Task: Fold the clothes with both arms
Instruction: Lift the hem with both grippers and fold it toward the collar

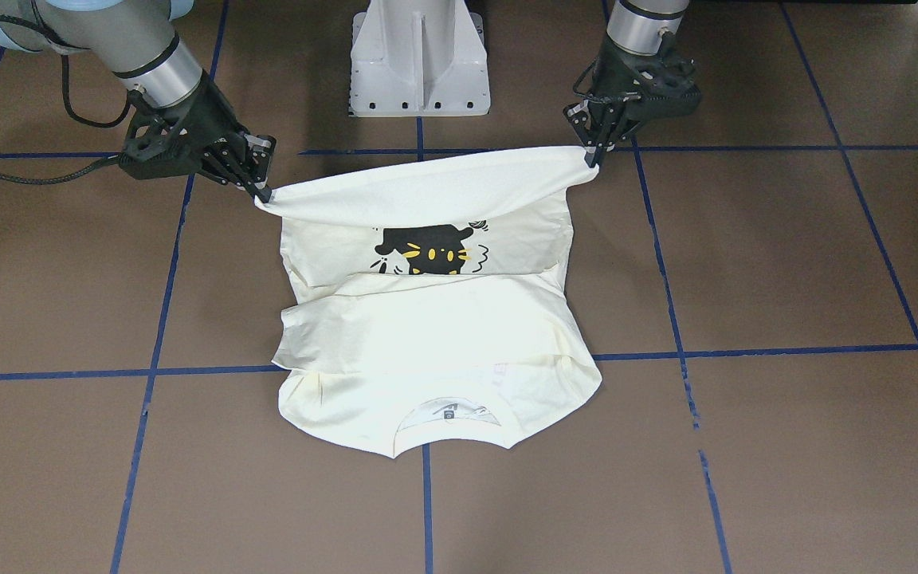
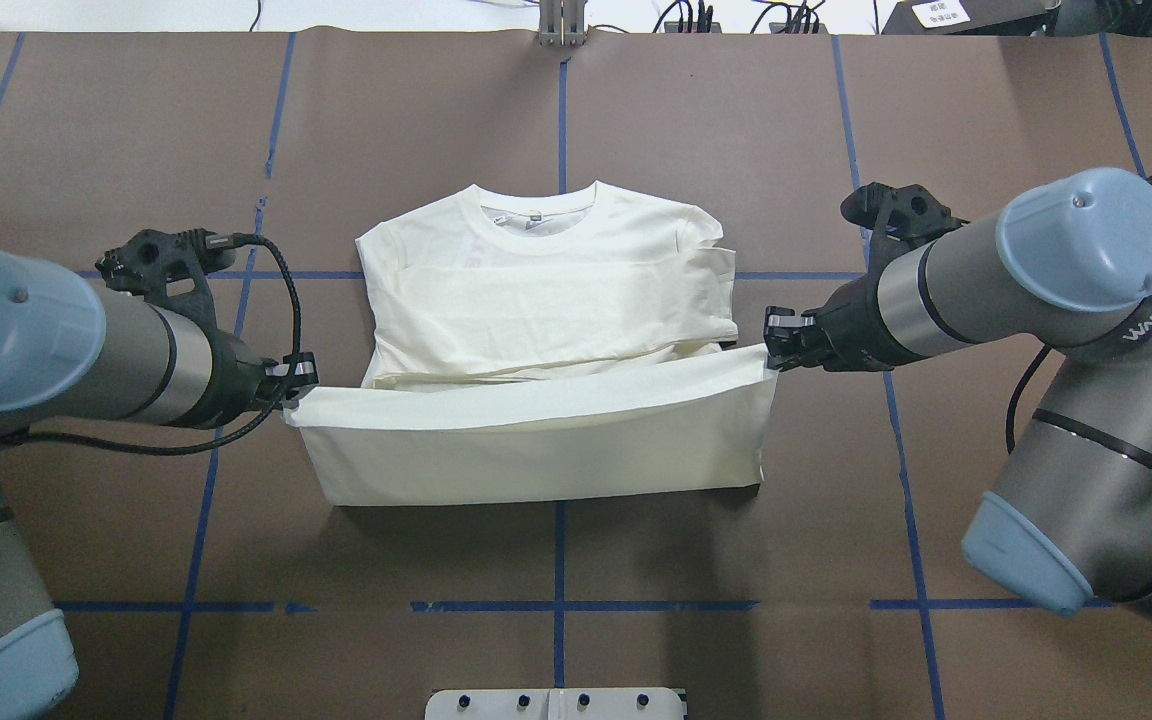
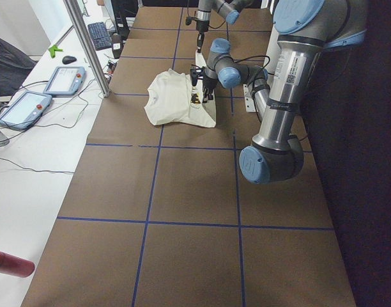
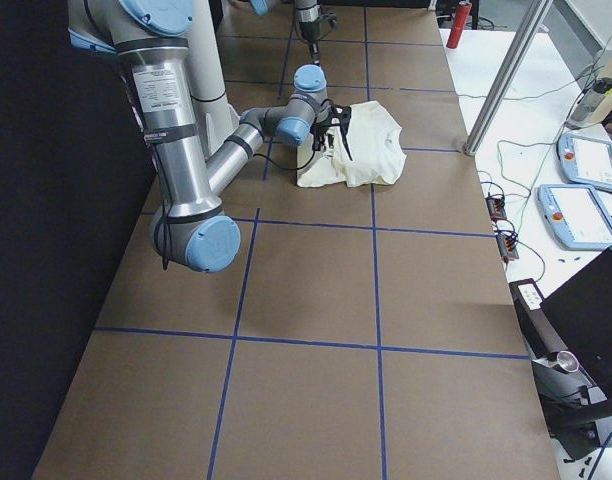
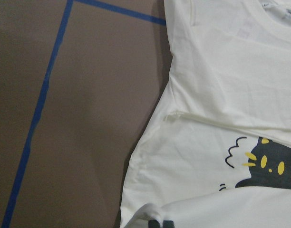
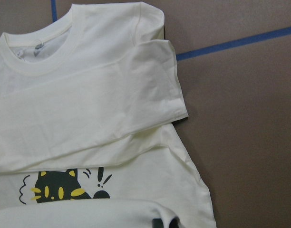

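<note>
Hem of one cream-white long-sleeved T-shirt with black cat print (image 2: 546,300) lifted off the brown paper-covered table (image 2: 736,120) and stretched taut between two black two-finger grippers. Left gripper (image 2: 294,385) at one hem corner, fingers pinched tight on the cloth; right gripper (image 2: 768,352) at the other corner, likewise clamped on the fabric. Rest of the shirt flat on the table beyond the grippers, on the side away from the robot: collar farthest out, both sleeves folded across the chest, cat print partly showing beneath the raised hem. Plain cream reverse of the lifted part facing the robot. By count: one shirt; two grey metal arms with light-blue joint caps, left arm (image 2: 86,350) and right arm (image 2: 946,290); two grippers; one white pedestal base (image 1: 419,56) between the arms; blue tape lines (image 2: 561,130) in a grid across the table.
</note>
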